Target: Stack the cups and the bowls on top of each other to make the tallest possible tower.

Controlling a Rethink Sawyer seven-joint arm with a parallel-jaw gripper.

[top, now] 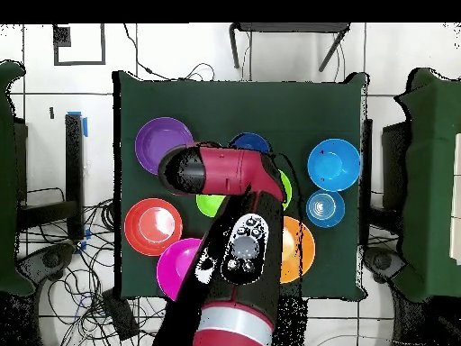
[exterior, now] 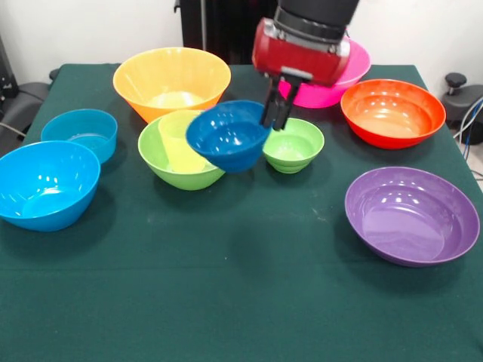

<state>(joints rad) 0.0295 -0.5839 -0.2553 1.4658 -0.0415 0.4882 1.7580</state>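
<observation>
My gripper [exterior: 275, 119] is shut on the right rim of a dark blue bowl [exterior: 226, 137]. It holds the bowl tilted in the air, just above and to the right of a lime-green bowl [exterior: 175, 167]. The pale yellow tumbler [exterior: 178, 139] sits inside that lime-green bowl. A smaller green bowl [exterior: 293, 145] stands right of the held bowl, under the gripper. In the overhead view the arm [top: 225, 171] hides the gripper; the dark blue bowl [top: 250, 142] shows beyond it.
A large orange-yellow bowl [exterior: 172, 79] stands behind, and a pink bowl [exterior: 355, 72] behind the arm. A red-orange bowl [exterior: 392, 111] and a purple bowl [exterior: 411, 215] are at the right. A large light-blue bowl [exterior: 45, 185] and a small light-blue bowl [exterior: 79, 132] are at the left.
</observation>
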